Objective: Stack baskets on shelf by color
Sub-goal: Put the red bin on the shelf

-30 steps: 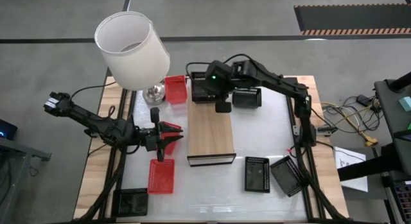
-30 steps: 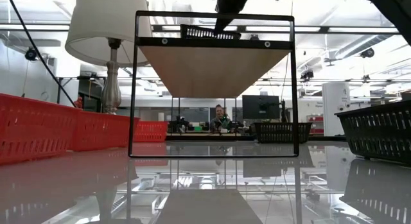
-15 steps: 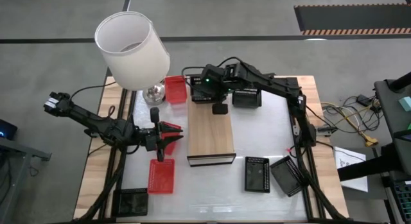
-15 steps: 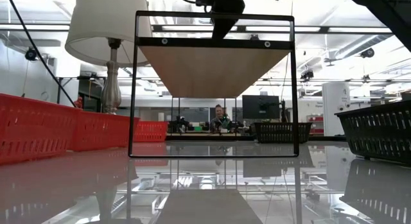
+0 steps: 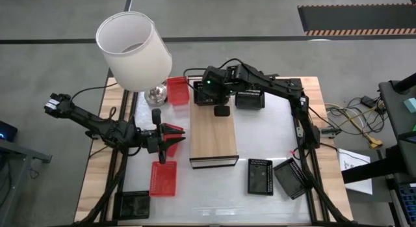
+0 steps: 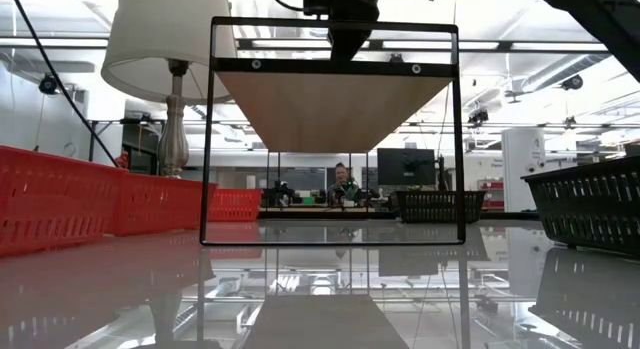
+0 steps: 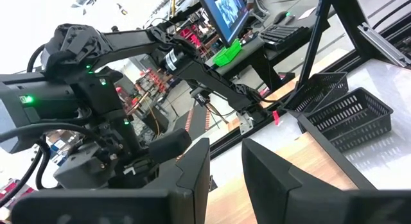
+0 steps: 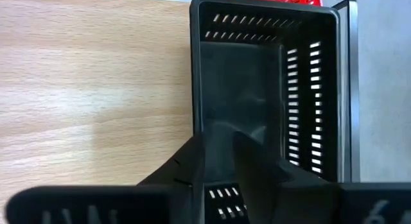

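A black slotted basket (image 5: pixel 204 95) (image 8: pixel 237 76) sits on the far end of the light-wood shelf (image 5: pixel 213 139) (image 8: pixel 96 76), close to the shelf's dark end frame. My right gripper (image 5: pixel 221 110) (image 8: pixel 219 160) (image 6: pixel 345 44) stands over the basket, opening to let go of it. In the low view the shelf (image 6: pixel 330 109) hides the basket. My left gripper (image 5: pixel 175 138) (image 7: pixel 225 176) waits left of the shelf. Its fingers show only a narrow gap and hold nothing. My right gripper is letting go of the basket's long wall on the shelf's near side (image 8: pixel 194 121), close to that wall's right end. One finger (image 8: pixel 183 166) is outside over the wood and the other (image 8: pixel 257 163) is inside the basket. The fingers come from above, pointing down. The basket's floor looks level on the shelf.
One red basket (image 5: pixel 177 90) lies left of the shelf's far end beside the lamp (image 5: pixel 133 51). Another red basket (image 5: pixel 163 178) lies near the left gripper. Black baskets lie right of the shelf (image 5: pixel 249 98), near the front right (image 5: pixel 260 177) (image 5: pixel 290 178) and at the front left corner (image 5: pixel 133 204).
My right gripper has moved a little toward the table's left edge and down, now opening to let go of the black basket. A second ago the low view showed the basket above the shelf's top bar. It has now sunk out of sight behind the shelf.
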Controlling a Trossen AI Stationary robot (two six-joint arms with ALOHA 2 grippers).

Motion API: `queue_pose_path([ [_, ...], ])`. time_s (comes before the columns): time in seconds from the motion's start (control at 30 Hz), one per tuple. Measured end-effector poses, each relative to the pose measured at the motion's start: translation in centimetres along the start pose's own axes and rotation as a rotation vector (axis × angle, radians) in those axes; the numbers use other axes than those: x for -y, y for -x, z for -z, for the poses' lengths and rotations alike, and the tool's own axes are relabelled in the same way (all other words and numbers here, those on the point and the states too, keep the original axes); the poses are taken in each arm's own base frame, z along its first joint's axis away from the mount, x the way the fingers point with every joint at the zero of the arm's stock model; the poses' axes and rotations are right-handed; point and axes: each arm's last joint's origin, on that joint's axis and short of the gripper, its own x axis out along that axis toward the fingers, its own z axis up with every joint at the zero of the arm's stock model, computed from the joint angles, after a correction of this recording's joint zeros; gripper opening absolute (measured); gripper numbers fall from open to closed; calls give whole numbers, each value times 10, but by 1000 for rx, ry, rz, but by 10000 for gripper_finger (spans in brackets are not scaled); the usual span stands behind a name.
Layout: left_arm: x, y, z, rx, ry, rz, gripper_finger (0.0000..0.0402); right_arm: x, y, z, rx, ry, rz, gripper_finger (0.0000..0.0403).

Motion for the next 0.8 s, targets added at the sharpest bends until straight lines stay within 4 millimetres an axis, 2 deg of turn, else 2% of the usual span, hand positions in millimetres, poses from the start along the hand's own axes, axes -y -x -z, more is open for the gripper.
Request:
queue_pose_path([
  [0.13,0,0,0,0,0,0,75,0,11,3,7,0,2,98],
  [0.27,0,0,0,0,1,0,75,-6,35,13,-2,-48,-34,100],
  [0.37,1,-1,0,-2,-1,2,75,-19,56,20,17,-92,-128,86],
  [0.53,1,-1,0,-1,0,4,75,-64,90,29,132,-34,-189,48],
  [0.63,1,-1,0,0,21,4,75,-96,103,41,220,-21,-208,27],
  [0.8,0,-1,-2,18,42,-9,75,-146,106,73,375,54,-168,10],
])
